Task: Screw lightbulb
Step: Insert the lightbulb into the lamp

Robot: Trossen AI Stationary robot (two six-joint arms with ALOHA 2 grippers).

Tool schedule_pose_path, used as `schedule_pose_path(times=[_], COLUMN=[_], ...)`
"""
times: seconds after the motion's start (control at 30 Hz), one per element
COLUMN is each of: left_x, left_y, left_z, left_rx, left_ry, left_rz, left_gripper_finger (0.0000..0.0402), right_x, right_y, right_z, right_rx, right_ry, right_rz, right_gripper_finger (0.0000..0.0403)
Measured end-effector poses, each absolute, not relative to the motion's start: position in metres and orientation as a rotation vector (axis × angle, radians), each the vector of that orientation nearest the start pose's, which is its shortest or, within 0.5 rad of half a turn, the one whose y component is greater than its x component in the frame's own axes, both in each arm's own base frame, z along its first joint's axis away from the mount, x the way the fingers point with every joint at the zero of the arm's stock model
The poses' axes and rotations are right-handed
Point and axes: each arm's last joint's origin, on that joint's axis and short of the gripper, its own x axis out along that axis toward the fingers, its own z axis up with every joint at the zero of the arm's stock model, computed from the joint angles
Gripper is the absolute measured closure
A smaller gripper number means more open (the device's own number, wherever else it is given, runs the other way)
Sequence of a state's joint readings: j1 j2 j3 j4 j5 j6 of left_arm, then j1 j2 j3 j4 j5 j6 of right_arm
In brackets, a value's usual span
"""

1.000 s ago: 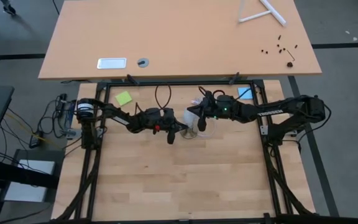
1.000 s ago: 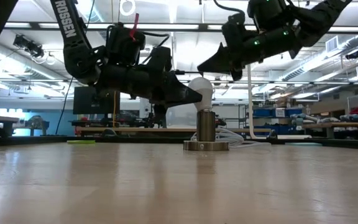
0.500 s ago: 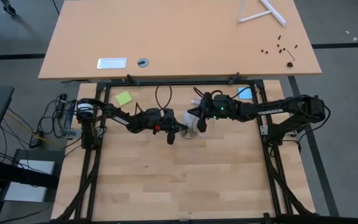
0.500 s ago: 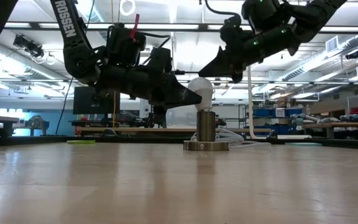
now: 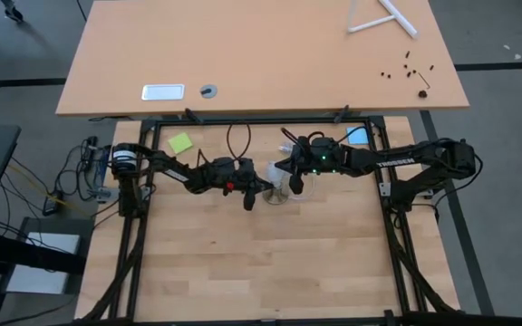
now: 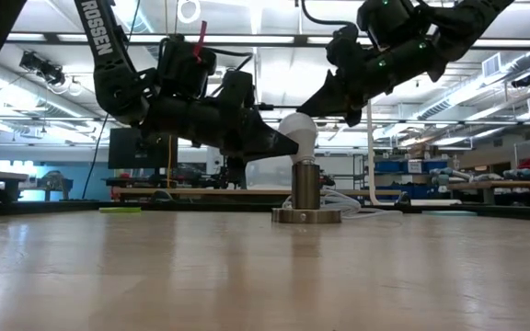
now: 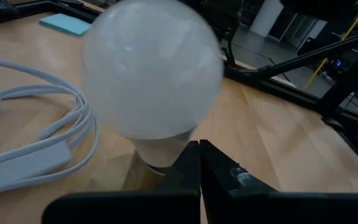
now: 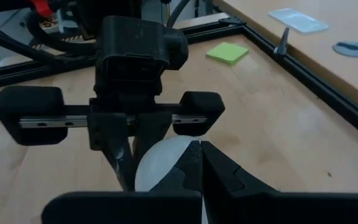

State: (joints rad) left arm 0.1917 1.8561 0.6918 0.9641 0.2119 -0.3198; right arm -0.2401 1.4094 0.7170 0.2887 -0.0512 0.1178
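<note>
Low view: the lightbulb (image 6: 298,134) — frosted white, pear-shaped — was seen upright in a metal socket (image 6: 305,198), a cylinder on a round disc base, set on the pale wooden table (image 6: 247,276).
Left gripper (image 6: 288,144): dark tapered fingers were pressed together, holding nothing, the tip just beside the bulb's lower side.
Right gripper (image 6: 304,108): fingers were likewise closed and empty — poised at the bulb's crown.
Cord (image 7: 36,134): a smooth white cable was looped beside the socket.
</note>
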Motion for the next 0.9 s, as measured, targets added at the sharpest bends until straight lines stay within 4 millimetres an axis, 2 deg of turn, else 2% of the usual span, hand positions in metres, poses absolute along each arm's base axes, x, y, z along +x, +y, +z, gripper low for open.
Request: schedule_pose_path(times=[0.43,0.67,0.9], left_x=[0.335,0.335,0.330], left_y=[0.059,0.059,0.057], left_z=[0.136,0.136,0.135], left_rx=[-0.358,-0.358,-0.357], left_ry=[0.201,0.206,0.217], left_rz=[0.010,0.011,0.018], left_gripper_finger=[0.0401,0.0401,0.0401], right_x=[0.275,0.274,0.268], right_y=[-0.050,-0.039,-0.036], right_z=[0.230,0.226,0.237], right_rx=[0.181,0.194,0.121], right_ry=[0.399,0.446,0.406], right_rz=[-0.167,-0.151,-0.325], right_gripper_finger=[0.0398,0.0398,0.0396])
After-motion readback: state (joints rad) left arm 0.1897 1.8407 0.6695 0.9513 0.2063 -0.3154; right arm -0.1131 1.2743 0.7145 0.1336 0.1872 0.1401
